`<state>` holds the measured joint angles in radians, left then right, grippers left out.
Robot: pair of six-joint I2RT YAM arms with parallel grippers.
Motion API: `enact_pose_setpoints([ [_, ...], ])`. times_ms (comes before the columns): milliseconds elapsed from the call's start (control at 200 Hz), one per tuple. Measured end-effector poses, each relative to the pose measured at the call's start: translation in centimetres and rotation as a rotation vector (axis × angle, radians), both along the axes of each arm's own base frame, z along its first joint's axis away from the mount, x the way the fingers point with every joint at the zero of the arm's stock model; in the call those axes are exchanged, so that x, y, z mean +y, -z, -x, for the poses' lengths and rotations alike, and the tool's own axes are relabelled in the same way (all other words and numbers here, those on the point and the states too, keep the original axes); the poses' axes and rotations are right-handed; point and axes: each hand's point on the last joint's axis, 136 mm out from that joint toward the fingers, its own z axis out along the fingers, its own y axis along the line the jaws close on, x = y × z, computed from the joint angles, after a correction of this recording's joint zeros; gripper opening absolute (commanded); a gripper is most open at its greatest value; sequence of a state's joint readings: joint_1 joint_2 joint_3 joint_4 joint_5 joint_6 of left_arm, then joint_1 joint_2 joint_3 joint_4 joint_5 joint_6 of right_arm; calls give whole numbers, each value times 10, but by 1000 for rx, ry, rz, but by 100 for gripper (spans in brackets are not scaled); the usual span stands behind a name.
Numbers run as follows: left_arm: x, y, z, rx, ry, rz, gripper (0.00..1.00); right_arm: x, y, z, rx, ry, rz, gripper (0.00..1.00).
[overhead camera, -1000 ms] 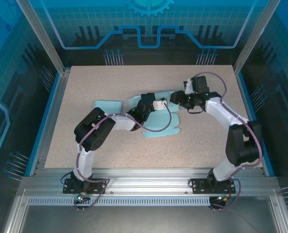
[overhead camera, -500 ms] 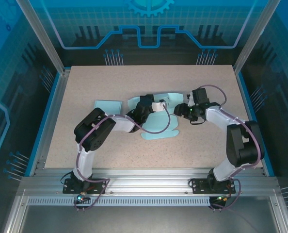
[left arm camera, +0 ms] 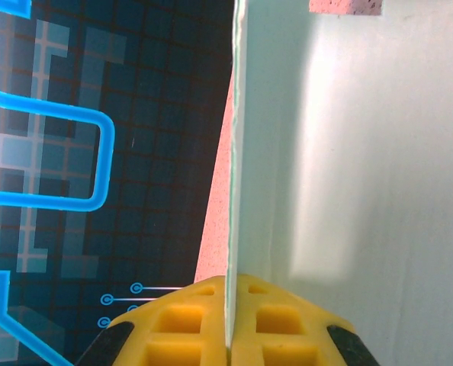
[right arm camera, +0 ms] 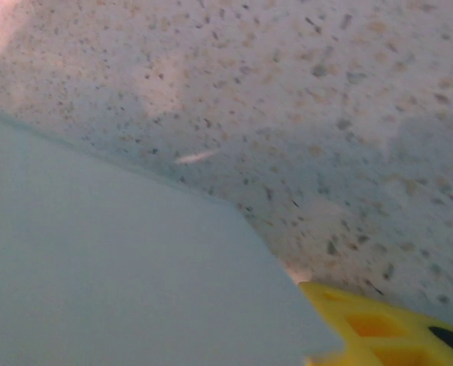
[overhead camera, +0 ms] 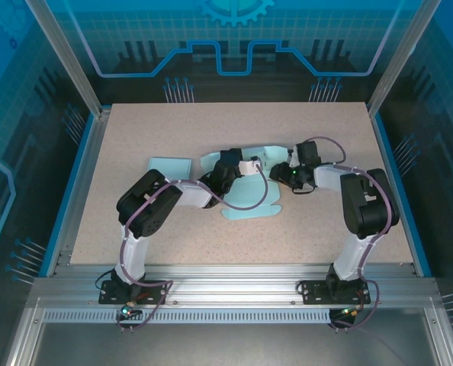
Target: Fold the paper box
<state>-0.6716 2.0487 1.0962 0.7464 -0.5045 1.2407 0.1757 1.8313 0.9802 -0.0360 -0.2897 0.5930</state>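
Where our left gripper meets the work, we see its two yellow fingers pressed together on the thin edge of the paper box. The pale mint sheet stands edge-on between them and runs away as a smooth, matte wall with a soft band of shadow down it. From above, our right gripper sits at the sheet's right edge. In its wrist view one yellow finger shows beside a blunt corner of the paper, and those jaws are partly spread, not pinching. The box is an unfolded blank with rounded tabs along its near edge, lying mid-table between both grippers. A separate pale rectangle lies flat just to its left.
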Motion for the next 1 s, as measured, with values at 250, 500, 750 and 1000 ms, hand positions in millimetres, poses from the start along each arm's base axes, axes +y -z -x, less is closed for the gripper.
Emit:
enact_pose_setpoints([
  [250, 2, -1, -1, -5, -10, 3, 0, 8, -12, -11, -51, -7, -31, 43],
  [500, 4, -3, -2, -12, -26, 5, 0, 13, -22, -8, -68, 10, -34, 44],
  [750, 3, -2, -4, -12, -28, 5, 0, 8, -35, 0, -115, 71, -57, 45],
  [1000, 4, -3, -5, -17, -36, 10, 0, 22, -42, -1, -185, 57, -80, 46],
])
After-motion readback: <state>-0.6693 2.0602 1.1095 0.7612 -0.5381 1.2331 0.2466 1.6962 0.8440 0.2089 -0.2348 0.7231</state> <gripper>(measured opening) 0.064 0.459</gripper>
